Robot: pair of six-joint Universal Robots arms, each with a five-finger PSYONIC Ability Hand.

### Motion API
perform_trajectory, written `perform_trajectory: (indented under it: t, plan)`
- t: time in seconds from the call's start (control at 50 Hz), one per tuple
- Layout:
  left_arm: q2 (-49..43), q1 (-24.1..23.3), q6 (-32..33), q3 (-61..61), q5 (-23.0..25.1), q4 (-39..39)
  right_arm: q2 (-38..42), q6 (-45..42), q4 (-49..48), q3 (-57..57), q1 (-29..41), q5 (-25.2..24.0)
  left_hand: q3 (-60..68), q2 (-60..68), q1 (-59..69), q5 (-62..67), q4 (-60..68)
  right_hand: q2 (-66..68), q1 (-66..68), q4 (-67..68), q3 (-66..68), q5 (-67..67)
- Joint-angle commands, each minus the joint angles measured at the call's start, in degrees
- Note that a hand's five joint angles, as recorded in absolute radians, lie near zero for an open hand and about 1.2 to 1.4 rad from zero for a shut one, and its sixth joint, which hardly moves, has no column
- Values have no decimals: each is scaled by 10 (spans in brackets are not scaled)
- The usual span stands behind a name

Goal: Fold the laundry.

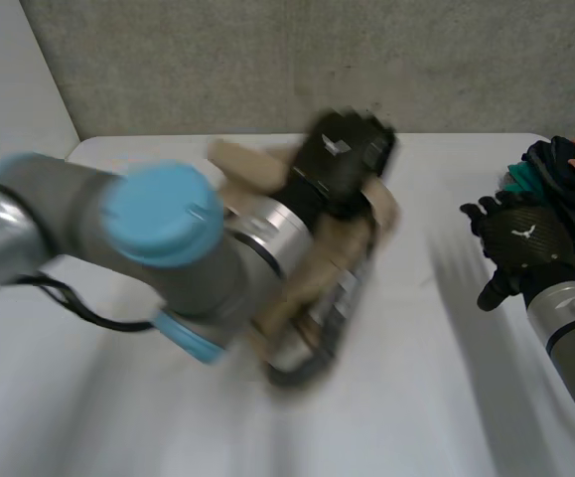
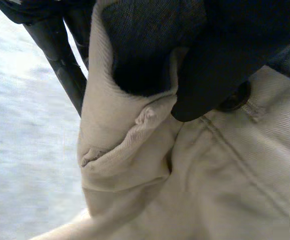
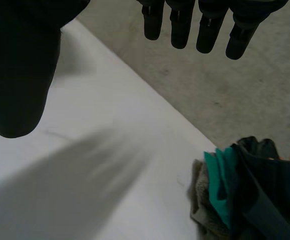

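Note:
My left hand (image 1: 345, 159) is over the middle of the white table (image 1: 436, 397), shut on a pair of beige trousers (image 1: 319, 283) that hangs bunched beneath it. In the left wrist view the thumb (image 2: 210, 75) presses the waistband of the trousers (image 2: 210, 190) beside a dark button (image 2: 237, 97), with cloth folded up into the palm. My right hand (image 1: 522, 246) hovers at the table's right side, open, fingers spread and holding nothing. Its thumb (image 3: 19, 70) and fingertips (image 3: 182, 27) hang above bare table.
A pile of other clothes (image 1: 565, 164), dark, teal and orange, lies at the table's right edge, just beyond my right hand. The same pile (image 3: 237, 192) lies past the fingertips in the right wrist view. A grey wall stands behind the table.

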Motion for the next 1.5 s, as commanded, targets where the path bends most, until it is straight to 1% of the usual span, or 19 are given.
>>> perform_trajectory:
  t: [0.02, 0.06, 0.12, 0.18, 0.3, 0.42, 0.46, 0.54, 0.6, 0.68, 0.76, 0.94, 1.1, 1.14, 1.16, 1.32, 1.36, 1.44, 1.5]
  plan:
    - [-88, -41, 6, 44, 3, -27, -7, 32, 1, -6, -18, -1, -399, -399, -384, -395, -406, -23, -29, -24, -23, -28]
    - [-69, -44, 6, 29, 2, -33, -7, 33, 1, -7, -19, -1, -491, -492, -476, -487, -498, -23, -29, -24, -23, -28]
    - [-15, -39, 5, 2, 2, -31, -8, 33, 2, -7, -20, -1, -504, -504, -489, -500, -510, -23, -29, -24, -23, -28]
    - [64, -9, 8, -42, 3, -22, -20, 31, 16, -8, -17, -1, -504, -504, -489, -500, -510, -23, -29, -24, -23, -28]
    - [134, 121, 12, -104, 11, -16, -60, 31, 97, -23, -12, -2, -492, -492, -477, -488, -499, -23, -29, -24, -23, -28]
    - [110, 235, 69, -103, 29, -28, -109, 47, 229, -42, 33, -32, -475, -475, -460, -471, -482, -23, -29, -24, -23, -28]
    - [75, 277, 108, -93, 58, -38, -114, 65, 251, -46, 55, -41, -465, -465, -450, -461, -472, -23, -29, -24, -23, -28]
    - [14, 312, 175, -56, 113, -53, -107, 154, 261, -48, 116, -46, -458, -458, -443, -454, -465, -23, -29, -24, -23, -28]
    - [-33, 319, 205, -22, 140, -60, -82, 205, 249, -52, 147, -46, -455, -455, -440, -451, -462, -23, -29, -24, -23, -28]
    - [-91, 324, 214, 13, 154, -63, 22, 269, 202, -81, 216, -38, -457, -457, -442, -453, -463, -23, -29, -24, -23, -28]
    - [-133, 321, 216, 40, 155, -61, 71, 261, 171, -97, 253, -27, -455, -455, -440, -451, -462, -23, -29, -24, -23, -28]
    - [-179, 300, 217, 81, 153, -52, 148, 203, 98, -110, 282, 11, -408, -408, -393, -404, -415, -23, -29, -24, -23, -28]
    - [-237, 293, 247, 142, 147, -60, 155, 194, 56, -115, 298, 38, -364, -364, -349, -360, -371, 420, 414, 418, 419, 415]
    - [-244, 292, 257, 149, 146, -62, 153, 194, 56, -114, 298, 36, -364, -364, -349, -360, -371, 558, 551, 556, 557, 553]
    - [-244, 292, 259, 150, 146, -62, 151, 194, 56, -111, 298, 34, -364, -364, -349, -360, -371, 676, 670, 674, 675, 671]
    - [-251, 292, 259, 151, 145, -71, 81, 181, 63, -104, 289, 30, -352, -353, -337, -348, -359, 677, 671, 676, 677, 672]
    - [-251, 292, 259, 151, 145, -73, 51, 178, 65, -99, 289, 29, -275, -276, -260, -271, -282, 677, 671, 676, 677, 672]
    - [-253, 291, 260, 147, 138, -71, 8, 176, 71, -90, 289, 18, 133, 133, 148, 137, 126, 677, 671, 676, 677, 672]
    - [-247, 286, 261, 142, 102, -66, -14, 177, 83, -90, 288, 12, 152, 152, 167, 156, 145, 677, 671, 676, 677, 672]
